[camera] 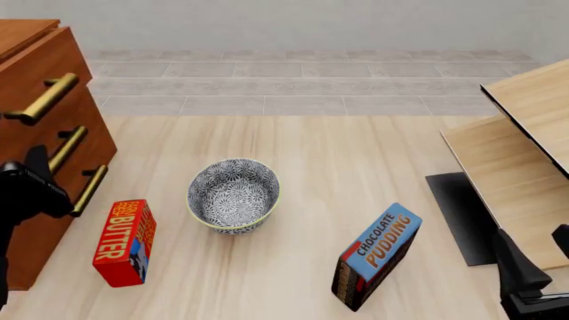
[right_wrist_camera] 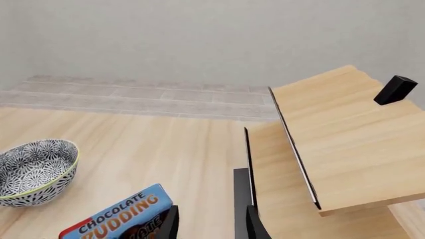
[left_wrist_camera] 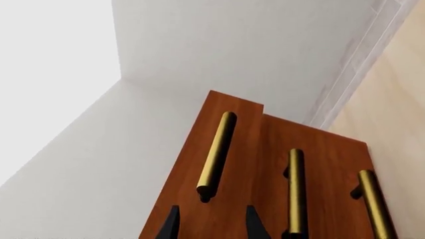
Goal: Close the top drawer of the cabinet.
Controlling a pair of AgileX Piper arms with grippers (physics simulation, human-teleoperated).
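The front view looks forward and down over the pale wood tabletop (camera: pixel 356 160); the left wrist view sits close to the reddish-brown wooden cabinet (left_wrist_camera: pixel 265 169) — the right wrist view shares the patterned bowl (right_wrist_camera: pixel 33 169) with the front view.

Place: simulated home kitchen or pantry corner
Food: butter box (camera: pixel 124 243), chocolate pudding box (camera: pixel 377 256)
Tableware: patterned bowl (camera: pixel 234 195)
Furniture: wooden cabinet (camera: pixel 40 127) on light wood table (camera: pixel 338 160)
Backdrop: plain pale wall (camera: pixel 302 23)
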